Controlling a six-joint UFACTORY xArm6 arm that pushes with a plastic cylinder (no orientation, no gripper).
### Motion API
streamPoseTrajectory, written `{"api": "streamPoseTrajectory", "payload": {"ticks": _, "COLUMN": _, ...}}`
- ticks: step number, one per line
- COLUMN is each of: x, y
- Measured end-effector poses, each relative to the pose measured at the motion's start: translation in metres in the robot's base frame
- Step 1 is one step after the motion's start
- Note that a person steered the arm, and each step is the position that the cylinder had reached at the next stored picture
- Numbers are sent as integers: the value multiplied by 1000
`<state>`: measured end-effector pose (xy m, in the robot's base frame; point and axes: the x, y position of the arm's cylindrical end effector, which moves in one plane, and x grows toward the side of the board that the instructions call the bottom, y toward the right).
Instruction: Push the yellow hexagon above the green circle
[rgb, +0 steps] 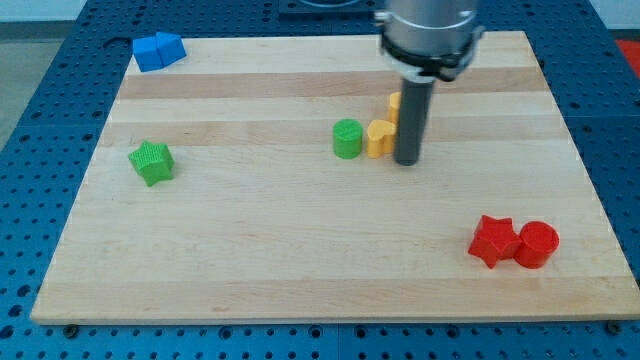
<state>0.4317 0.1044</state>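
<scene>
Item: wooden surface (300, 260), light planks, set on a blue perforated base.

Item: my tip (407, 162), lower end of a dark rod; no gripper is fitted, so there is no open or closed state to report. It stands near the middle of the surface, just to the view's right of a yellow block.

Item: green circle (347, 138), a short cylinder, centre of the surface.

Item: yellow block (379, 138), shape not clearly readable, touching or all but touching the green circle on its right side.

Item: second yellow block (395, 103), mostly hidden behind the rod, toward the view's top; this could be the yellow hexagon, but I cannot tell which of the two is.

Key relation: both yellow pieces lie to the view's left of my tip, level with or right of the green circle, not yet above it. Judgement: the target needs pushing leftward.

Other stock: green star (152, 162), left; blue blocks (158, 50), top-left corner; red star (493, 241) touching a red cylinder (537, 244), bottom right.
</scene>
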Motion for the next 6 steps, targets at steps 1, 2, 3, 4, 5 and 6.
{"api": "streamPoseTrajectory", "payload": {"ticks": 1, "x": -38, "y": 63}}
{"api": "streamPoseTrajectory", "payload": {"ticks": 2, "x": -82, "y": 68}}
{"api": "streamPoseTrajectory", "payload": {"ticks": 3, "x": -77, "y": 17}}
{"api": "streamPoseTrajectory", "payload": {"ticks": 4, "x": -70, "y": -27}}
{"api": "streamPoseTrajectory", "payload": {"ticks": 5, "x": -71, "y": -32}}
{"api": "streamPoseTrajectory", "payload": {"ticks": 6, "x": -104, "y": -14}}
